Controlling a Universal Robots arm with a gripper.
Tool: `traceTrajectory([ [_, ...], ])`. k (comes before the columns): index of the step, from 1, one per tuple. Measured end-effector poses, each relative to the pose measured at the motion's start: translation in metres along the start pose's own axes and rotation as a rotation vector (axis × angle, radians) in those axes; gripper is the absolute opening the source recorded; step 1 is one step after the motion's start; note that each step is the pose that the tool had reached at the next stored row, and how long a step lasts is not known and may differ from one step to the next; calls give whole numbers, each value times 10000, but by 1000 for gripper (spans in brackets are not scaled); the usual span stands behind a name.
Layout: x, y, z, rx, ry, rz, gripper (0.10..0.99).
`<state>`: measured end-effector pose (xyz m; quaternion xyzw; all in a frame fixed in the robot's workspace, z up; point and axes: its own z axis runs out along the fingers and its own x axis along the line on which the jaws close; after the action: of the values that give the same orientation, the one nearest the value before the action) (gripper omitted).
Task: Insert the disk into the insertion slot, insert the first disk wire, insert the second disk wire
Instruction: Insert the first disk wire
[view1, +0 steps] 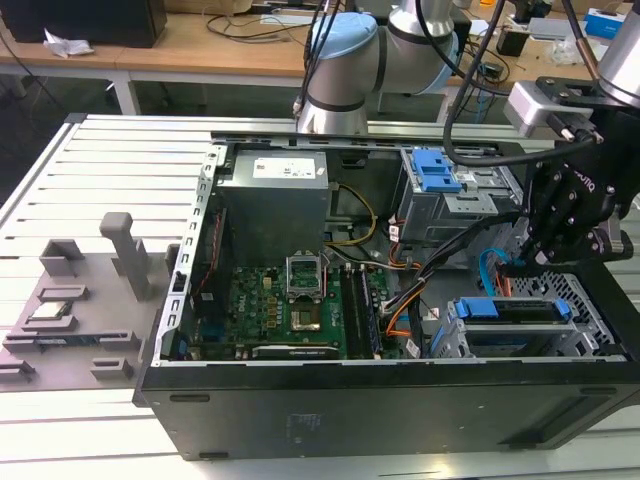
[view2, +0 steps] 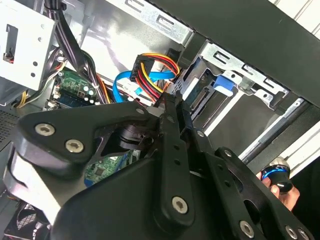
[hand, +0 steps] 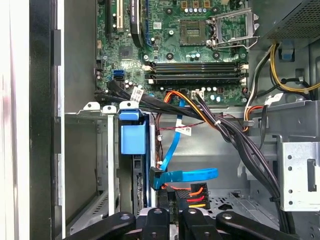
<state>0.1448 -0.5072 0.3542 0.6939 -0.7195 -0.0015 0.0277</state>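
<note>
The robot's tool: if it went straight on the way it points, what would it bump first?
Probably the black plug with red, orange and yellow wires, just ahead of the tool; a flat blue cable lies beyond. Depth is unclear: they may touch.

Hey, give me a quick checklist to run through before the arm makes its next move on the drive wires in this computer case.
1. The disk seated in the insertion slot: ok, its blue carrier sits inside the silver cage.
2. The blue wire plugged into the disk: cannot tell; its plug lies against the disk's rear edge.
3. The multicoloured wire plugged in: not ok; its plug is at the gripper, apart from the disk.
4. Hold of the gripper on that plug: cannot tell.
5. The black cable bundle away from the disk's rear: ok.
</note>
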Motion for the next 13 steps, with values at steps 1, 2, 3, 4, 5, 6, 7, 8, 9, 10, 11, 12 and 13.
traceTrajectory([
  [1,13,-1,0,0,1,0,169],
  [2,24,-1,1,0,0,-1,169],
  [3,45,-2,2,0,0,-2,169],
  [4,61,-2,2,0,0,0,169],
  [5,78,-3,3,0,1,0,169],
  [6,101,-4,4,0,0,0,169],
  [7,117,-4,4,0,0,0,169],
  [8,135,-5,5,0,0,0,169],
  [9,151,-6,5,0,1,0,169],
  [10,174,-7,6,0,1,-1,169],
  [11,184,-7,7,0,1,0,169],
  [12,195,-7,8,0,0,0,169],
  [13,222,-8,9,0,0,0,169],
])
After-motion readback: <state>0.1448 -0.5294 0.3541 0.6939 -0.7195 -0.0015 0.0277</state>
